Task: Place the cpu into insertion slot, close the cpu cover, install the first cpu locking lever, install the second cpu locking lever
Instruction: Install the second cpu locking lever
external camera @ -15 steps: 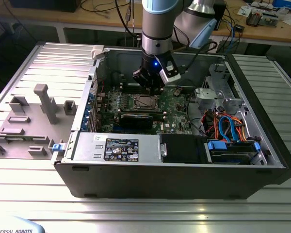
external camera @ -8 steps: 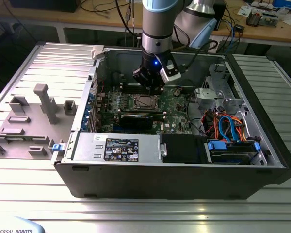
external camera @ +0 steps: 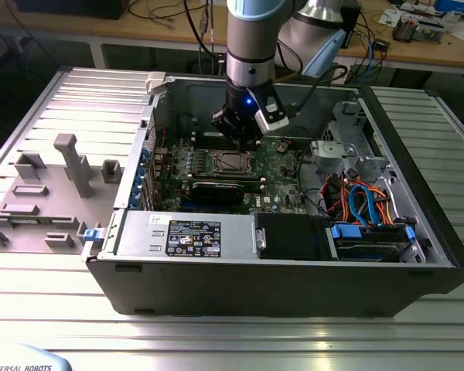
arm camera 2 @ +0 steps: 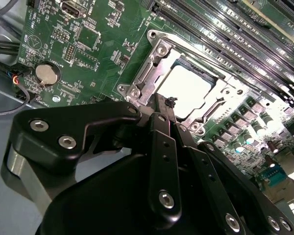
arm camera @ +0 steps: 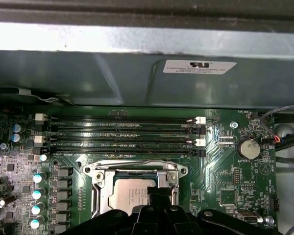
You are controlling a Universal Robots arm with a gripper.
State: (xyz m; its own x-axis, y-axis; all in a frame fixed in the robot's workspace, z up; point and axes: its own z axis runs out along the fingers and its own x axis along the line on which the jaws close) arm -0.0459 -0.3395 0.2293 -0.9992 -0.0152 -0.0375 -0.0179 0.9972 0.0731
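One chip: the cpu [arm camera: 131,195], flat grey metal square, sits in the insertion slot [arm camera 2: 186,89] under the cpu cover [arm camera: 102,188].
Cover: thin silvery frame, square cut-out, lying flat around the chip.
Tool: the tool [arm camera 2: 170,104] hovers at the cover's edge; it is clenched on nothing.
Risk: probably a slip off smooth metal, scraping the green board [arm camera: 235,181] beside the slot.
Case: grey steel computer case [external camera: 294,278] around the board.
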